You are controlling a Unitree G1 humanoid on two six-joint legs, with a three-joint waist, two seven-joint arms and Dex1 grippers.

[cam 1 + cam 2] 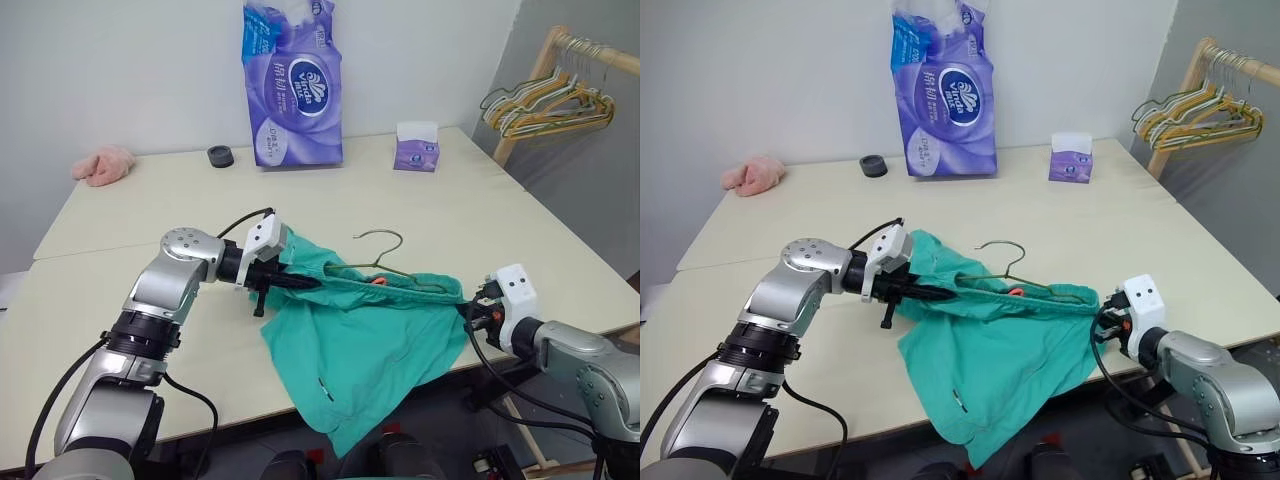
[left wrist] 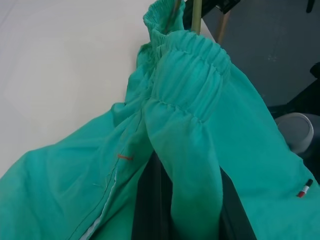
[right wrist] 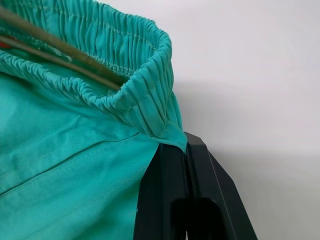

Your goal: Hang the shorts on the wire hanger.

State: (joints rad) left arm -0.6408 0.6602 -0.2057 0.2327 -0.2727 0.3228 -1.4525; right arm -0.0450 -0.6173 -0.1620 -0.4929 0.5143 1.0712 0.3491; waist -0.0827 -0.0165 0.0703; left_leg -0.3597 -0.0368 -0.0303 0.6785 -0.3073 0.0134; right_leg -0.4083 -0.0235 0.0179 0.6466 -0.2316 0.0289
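1 pair of teal-green shorts (image 1: 365,340) lies near the front edge of the cream tabletop (image 1: 150,210), stretched by its gathered waistband between 2 grippers, with 1 leg hanging over the tabletop's front edge. 1 wire hanger (image 1: 385,262), thin and pale gold, sits with its lower part inside the waistband opening; its hook rises above the waistband, on the side of the shorts away from the front edge. The left gripper (image 1: 300,283) reaches in from the left end of the waistband, its jaws clamped together on a fold of the waistband fabric, as the left wrist view shows with cloth bunched over the black fingers (image 2: 150,205). The right gripper (image 1: 472,312) stands at the right end of the waistband, just inside the tabletop's front right edge, its jaws pressed together on the corner of the elastic; in the right wrist view the 2 black fingers (image 3: 172,190) meet with the hem pinched at their tips and the hanger's wire runs through the waistband above.

Well behind the shorts, toward the wall, stand 1 tall purple pack of tissue rolls (image 1: 293,85), 1 small purple tissue box (image 1: 416,148) to its right, and 1 small dark round object (image 1: 221,156) to its left. 1 pink cloth (image 1: 104,165) lies at the far left corner. Beyond the tabletop's right side, 1 wooden rack (image 1: 545,70) carries a bunch of green and yellow hangers (image 1: 545,108).
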